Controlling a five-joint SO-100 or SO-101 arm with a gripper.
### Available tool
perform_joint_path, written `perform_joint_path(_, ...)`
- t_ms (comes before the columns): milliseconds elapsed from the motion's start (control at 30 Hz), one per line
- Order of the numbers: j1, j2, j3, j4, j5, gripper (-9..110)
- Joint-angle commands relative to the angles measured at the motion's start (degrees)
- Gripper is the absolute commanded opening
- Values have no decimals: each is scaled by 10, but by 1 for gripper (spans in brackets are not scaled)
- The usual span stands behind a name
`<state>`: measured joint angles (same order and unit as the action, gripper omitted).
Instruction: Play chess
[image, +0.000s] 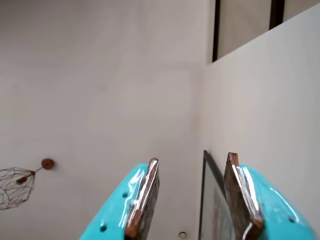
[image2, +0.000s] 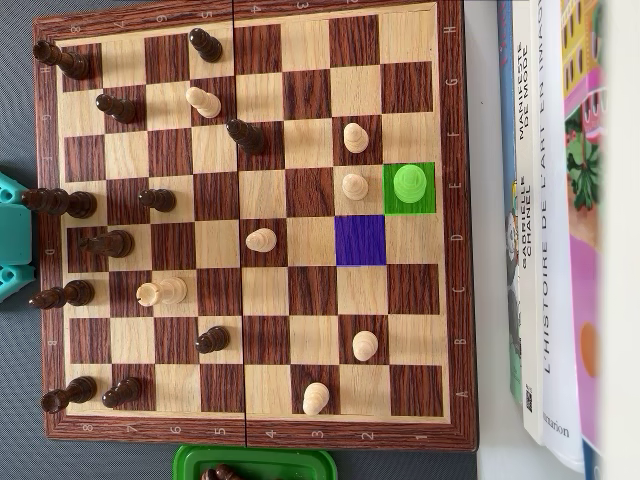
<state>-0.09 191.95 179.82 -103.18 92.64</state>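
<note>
In the overhead view a wooden chessboard (image2: 250, 432) holds dark pieces mostly on its left side, such as a dark piece (image2: 110, 243), and light pieces spread over the middle and right, such as a light pawn (image2: 261, 239). One light piece (image2: 409, 184) stands on a green-tinted square. Just below and to the left of it is an empty purple-tinted square (image2: 360, 240). My gripper (image: 193, 158) is open and empty in the wrist view, where it points up at a white wall and no board shows. Only a turquoise part of the arm (image2: 12, 235) shows at the overhead view's left edge.
Books (image2: 550, 220) lie along the board's right side. A green tray (image2: 255, 463) with dark pieces sits below the board. In the wrist view a wire lamp (image: 17, 186) hangs at the left and a framed picture (image: 212, 205) shows between the fingers.
</note>
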Motion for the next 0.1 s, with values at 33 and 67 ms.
perform_joint_path(33, -1, -4, 11, -2, 1, 19)
perform_joint_path(67, -1, -4, 11, -2, 1, 19)
